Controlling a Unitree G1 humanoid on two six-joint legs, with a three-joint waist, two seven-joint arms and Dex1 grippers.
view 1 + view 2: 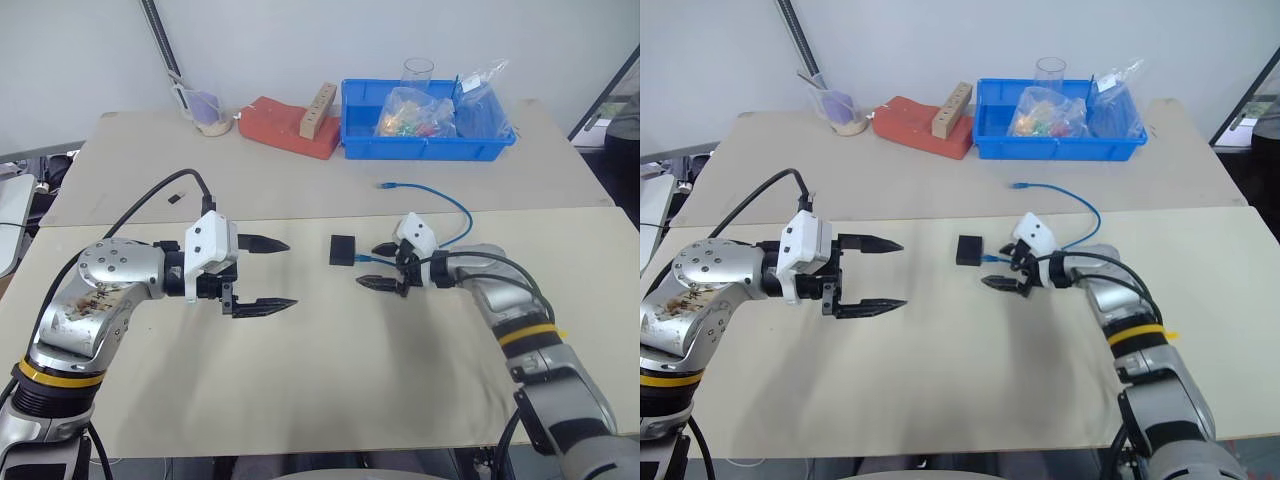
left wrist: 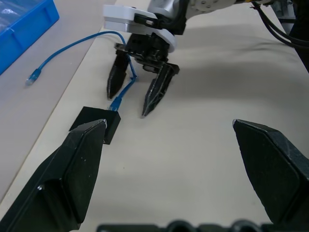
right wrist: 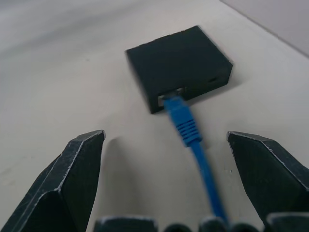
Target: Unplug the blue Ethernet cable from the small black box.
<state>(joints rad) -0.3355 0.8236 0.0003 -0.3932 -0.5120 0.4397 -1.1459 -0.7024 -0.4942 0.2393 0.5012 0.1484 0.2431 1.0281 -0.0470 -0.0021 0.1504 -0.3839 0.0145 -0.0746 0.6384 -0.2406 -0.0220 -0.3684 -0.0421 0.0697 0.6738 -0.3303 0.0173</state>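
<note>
Now the thin bright-blue Ethernet cable [image 3: 186, 123] sits plugged into the small matte-black square box [image 3: 179, 62] on the beige table [image 1: 330, 370]; the right gripper [image 1: 379, 266] straddles it, spread wide, as is the left gripper [image 1: 268, 274].

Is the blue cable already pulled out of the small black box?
No, the blue cable's plug sits in the port of the small black box.

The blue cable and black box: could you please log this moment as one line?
cable: plugged into box | right pincer: open, astride cable near plug, not gripping | left pincer: open, apart from box | stage: pre-grasp
</note>
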